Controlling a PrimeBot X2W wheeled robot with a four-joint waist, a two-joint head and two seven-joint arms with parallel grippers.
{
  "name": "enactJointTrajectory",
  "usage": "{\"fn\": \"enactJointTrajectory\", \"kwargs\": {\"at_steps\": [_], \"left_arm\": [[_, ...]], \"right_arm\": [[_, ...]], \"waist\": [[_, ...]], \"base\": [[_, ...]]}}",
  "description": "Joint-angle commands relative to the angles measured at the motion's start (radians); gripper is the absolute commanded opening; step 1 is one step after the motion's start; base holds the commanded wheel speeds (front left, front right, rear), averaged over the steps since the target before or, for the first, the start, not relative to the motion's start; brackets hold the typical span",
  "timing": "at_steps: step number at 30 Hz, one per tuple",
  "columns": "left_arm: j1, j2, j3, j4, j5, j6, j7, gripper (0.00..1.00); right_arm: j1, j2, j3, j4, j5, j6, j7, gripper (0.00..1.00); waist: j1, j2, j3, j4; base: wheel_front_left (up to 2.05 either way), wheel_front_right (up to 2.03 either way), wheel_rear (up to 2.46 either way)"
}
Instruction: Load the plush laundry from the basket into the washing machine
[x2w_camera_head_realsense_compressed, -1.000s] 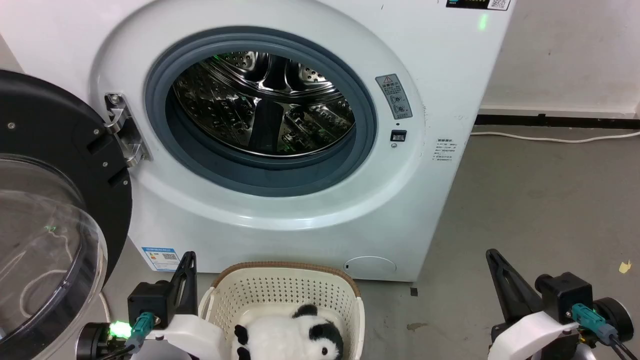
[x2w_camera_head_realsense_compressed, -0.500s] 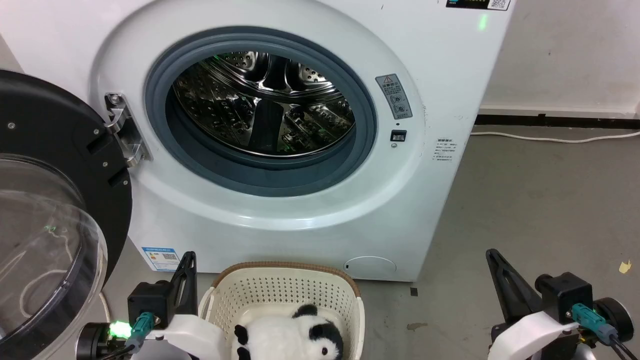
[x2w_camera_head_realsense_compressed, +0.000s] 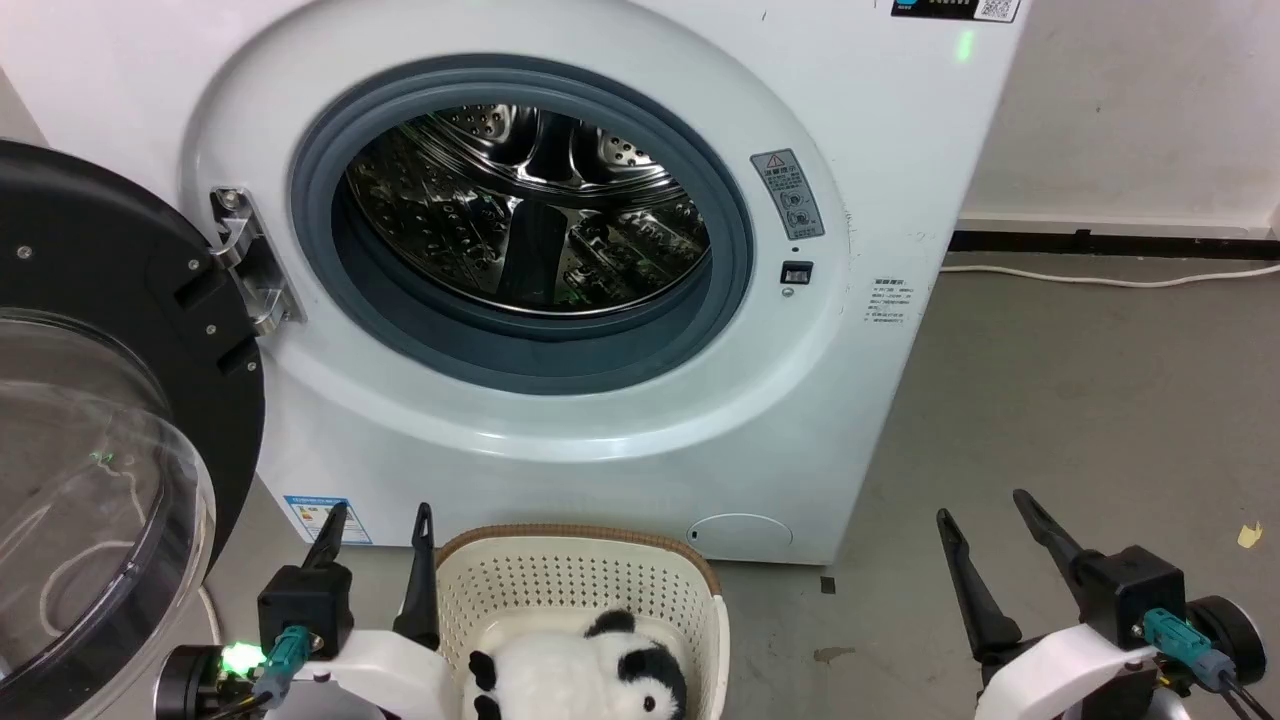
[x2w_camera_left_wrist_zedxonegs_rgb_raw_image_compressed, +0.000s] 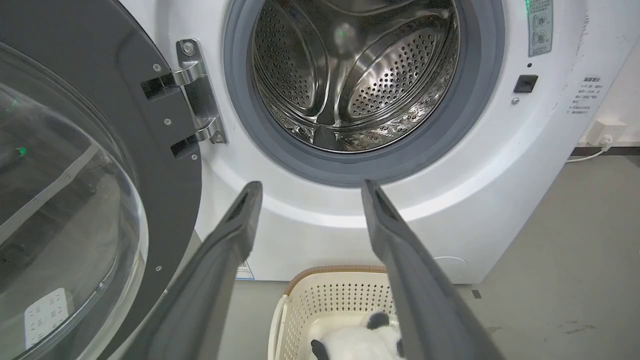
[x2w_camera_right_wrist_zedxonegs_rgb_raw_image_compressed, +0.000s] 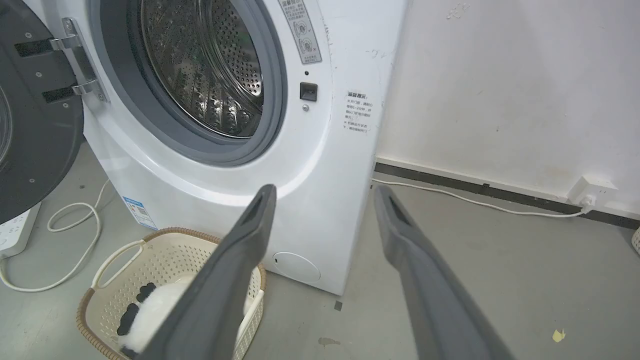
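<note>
I list, left to right: door swung open; left pincer, fingers wide apart, empty, just beside the left rim of the basket; plush laundry lying in the basket, on the floor before the washing machine; right pincer, wide apart, empty, above the floor.

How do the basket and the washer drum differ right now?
The basket is cream plastic; the drum is shiny steel. The basket holds the panda; the drum looks empty. The basket opens upward; the drum opens forward. Both have perforated walls.
</note>
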Motion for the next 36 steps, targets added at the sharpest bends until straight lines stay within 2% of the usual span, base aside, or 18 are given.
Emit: {"fn": "enactJointTrajectory", "kwargs": {"at_steps": [1,14,36], "left_arm": [[0.003,0.0,-0.006,0.0,-0.006,0.005,-0.013,1.0],[-0.008,0.0,-0.027,0.039,-0.021,0.013,-0.04,1.0],[-0.133,0.04,-0.065,0.217,-0.039,0.003,-0.057,1.0]], "right_arm": [[0.001,0.0,-0.002,0.004,0.009,0.0,-0.011,1.0],[-0.011,0.001,0.002,0.005,0.011,0.0,-0.039,1.0],[-0.077,0.002,0.029,-0.015,0.063,0.0,-0.084,1.0]], "waist": [[0.0,0.0,0.0,-0.001],[0.0,0.0,0.037,-0.016],[0.0,0.0,0.225,-0.095]], "base": [[0.0,0.0,0.0],[0.0,0.0,0.0],[0.0,0.0,0.0]]}}
